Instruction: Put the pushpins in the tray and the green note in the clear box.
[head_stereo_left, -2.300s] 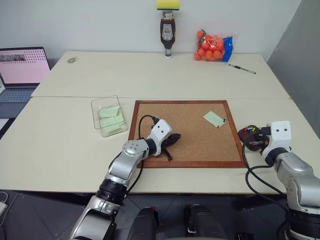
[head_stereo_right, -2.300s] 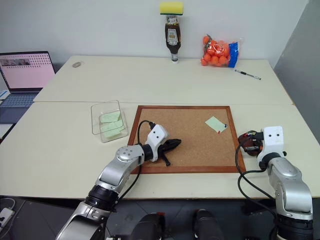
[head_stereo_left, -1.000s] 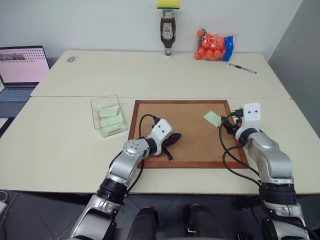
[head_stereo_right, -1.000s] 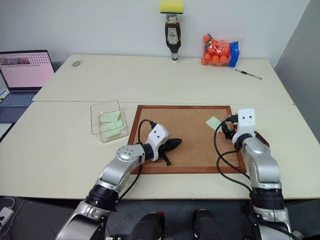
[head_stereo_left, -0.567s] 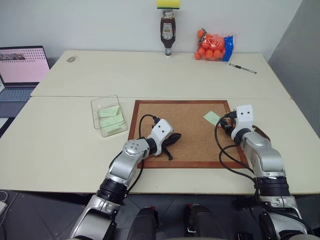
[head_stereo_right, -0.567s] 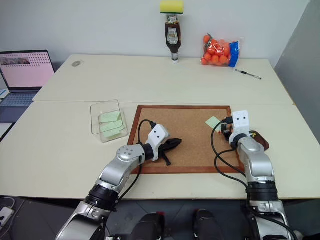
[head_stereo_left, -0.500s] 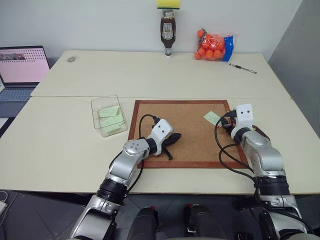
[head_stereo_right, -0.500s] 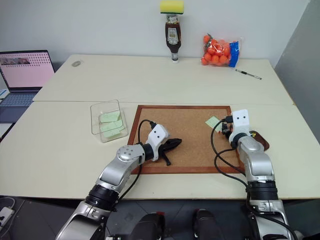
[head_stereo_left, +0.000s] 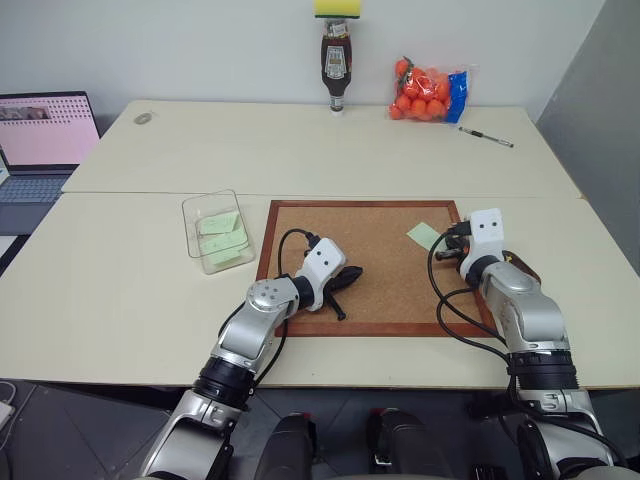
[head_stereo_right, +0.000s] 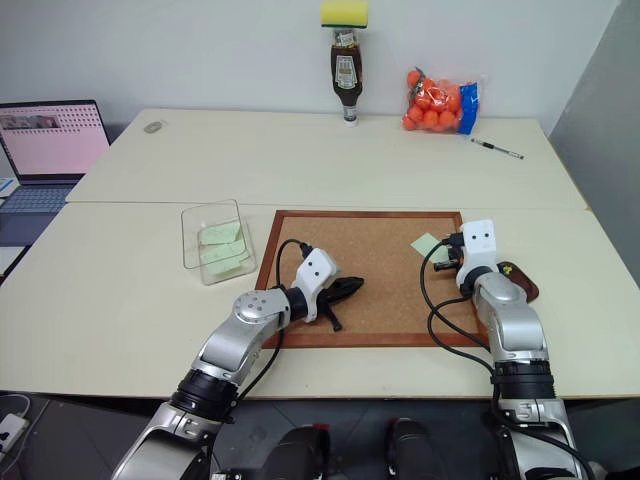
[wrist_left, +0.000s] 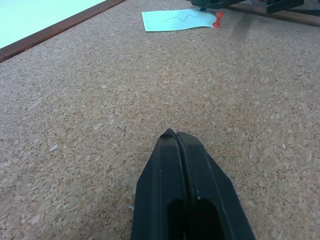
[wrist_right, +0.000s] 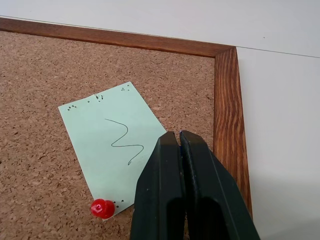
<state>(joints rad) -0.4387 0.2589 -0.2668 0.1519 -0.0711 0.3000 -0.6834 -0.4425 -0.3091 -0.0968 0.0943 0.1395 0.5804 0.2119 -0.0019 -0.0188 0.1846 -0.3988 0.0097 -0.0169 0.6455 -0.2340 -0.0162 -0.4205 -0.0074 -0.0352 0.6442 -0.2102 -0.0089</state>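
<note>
Corkboard (head_stereo_left: 385, 255) — green note (wrist_right: 112, 142) pinned.

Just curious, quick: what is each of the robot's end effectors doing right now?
Left end effector: closed, holding nothing, over the cork board.
Right end effector: closed, empty, above the green note.

both eye views look down and forward from the head over the table (head_stereo_left: 120, 290). each wrist view looks along its own shut fingers, close over the cork board (wrist_left: 100, 115). both wrist views share the green note (wrist_right: 107, 145) and red pin (wrist_right: 101, 208).
</note>
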